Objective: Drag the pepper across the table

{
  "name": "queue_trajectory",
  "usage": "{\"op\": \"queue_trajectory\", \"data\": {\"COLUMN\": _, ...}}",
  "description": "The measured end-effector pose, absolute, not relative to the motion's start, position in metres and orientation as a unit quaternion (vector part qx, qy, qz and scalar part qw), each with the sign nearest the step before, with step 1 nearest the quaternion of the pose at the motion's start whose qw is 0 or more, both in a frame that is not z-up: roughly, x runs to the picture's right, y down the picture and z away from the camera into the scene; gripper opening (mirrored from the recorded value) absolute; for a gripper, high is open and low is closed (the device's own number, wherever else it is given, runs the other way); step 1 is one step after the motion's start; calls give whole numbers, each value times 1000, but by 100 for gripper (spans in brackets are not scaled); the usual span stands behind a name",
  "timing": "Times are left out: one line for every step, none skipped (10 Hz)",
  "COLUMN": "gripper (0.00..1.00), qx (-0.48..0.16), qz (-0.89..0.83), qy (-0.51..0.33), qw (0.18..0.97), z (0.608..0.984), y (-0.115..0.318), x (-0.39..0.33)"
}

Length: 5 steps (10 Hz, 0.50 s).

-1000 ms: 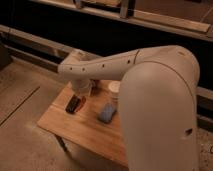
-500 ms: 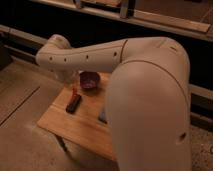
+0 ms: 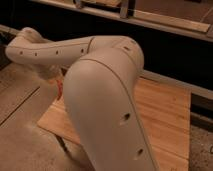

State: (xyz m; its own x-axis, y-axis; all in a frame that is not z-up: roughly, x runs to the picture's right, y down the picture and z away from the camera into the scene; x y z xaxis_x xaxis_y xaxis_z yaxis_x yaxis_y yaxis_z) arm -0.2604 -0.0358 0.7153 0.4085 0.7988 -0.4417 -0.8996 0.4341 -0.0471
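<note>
Only a thin red-orange sliver of the pepper (image 3: 60, 88) shows. It peeks out at the left edge of the big pale arm (image 3: 107, 107) that fills the middle of the view. The sliver runs roughly up and down in the picture. So little of it shows that I cannot tell its true long axis, or whether it is held up off the table (image 3: 167, 117).

The pepper is over the table's left end, close to the corner nearest the floor (image 3: 22, 120). Nearly all the bare wood lies to its right and beyond the arm.

The gripper (image 3: 53, 75) hangs just above and slightly left of the sliver, below the forearm that reaches across the top left. It is very near the pepper, perhaps touching, but the arm covers where they meet. I cannot tell whether the gripper is apart, together or clamped on the pepper.

My judgement is only that the pepper is right by the gripper, whether held in it or not. A drag would have to carry it rightward along the planks, since the table edge is close on the other side. A move the wrong way could carry the pepper off that near corner.
</note>
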Motion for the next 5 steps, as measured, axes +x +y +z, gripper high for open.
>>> {"op": "queue_trajectory", "data": {"gripper": 0, "qx": -145, "qz": 488, "qy": 172, "qw": 843, "z": 713, "y": -32, "x": -288}}
{"op": "queue_trajectory", "data": {"gripper": 0, "qx": -150, "qz": 467, "qy": 165, "qw": 856, "z": 710, "y": -28, "x": -311}}
{"op": "queue_trajectory", "data": {"gripper": 0, "qx": -154, "qz": 451, "qy": 158, "qw": 865, "z": 707, "y": -24, "x": -329}}
{"op": "queue_trajectory", "data": {"gripper": 0, "qx": -158, "qz": 430, "qy": 149, "qw": 876, "z": 703, "y": -19, "x": -350}}
{"op": "queue_trajectory", "data": {"gripper": 0, "qx": -158, "qz": 419, "qy": 146, "qw": 882, "z": 701, "y": -18, "x": -359}}
